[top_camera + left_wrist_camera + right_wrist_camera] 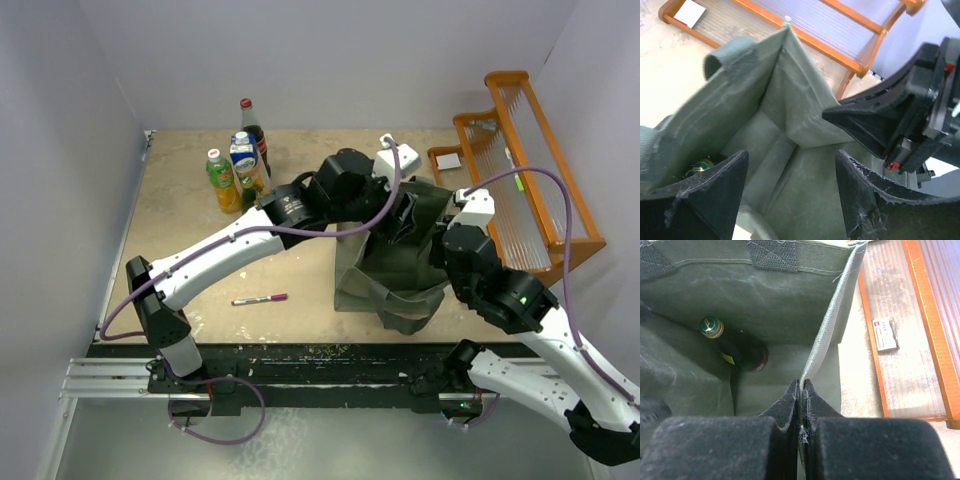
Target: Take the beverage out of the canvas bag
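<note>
The right gripper is found closed, its pads pinched on the upright edge of one side wall of the bag; the fabric is seen rising from between the pads. The left gripper is held over the bag's open mouth, fingers apart and nothing between them. Inside the bag, down at the bottom against a wall, a dark bottle with a green-and-gold cap and a yellow label is recorded; it is touched by neither gripper, and whether it stands or leans cannot be told. In the left wrist view only its cap is made out, past the left-hand finger. The bag is set on the table between the two arms, its mouth open and a handle hanging over its near side. Just to the right of the bag an orange rack is noted, with a white card lying on its low tray. To the far left of the bag, three drinks are grouped close together: a bottle of orange drink, a carton and a dark red-capped bottle. To the near left of the bag, apart from it, a marker is seen lying flat.
</note>
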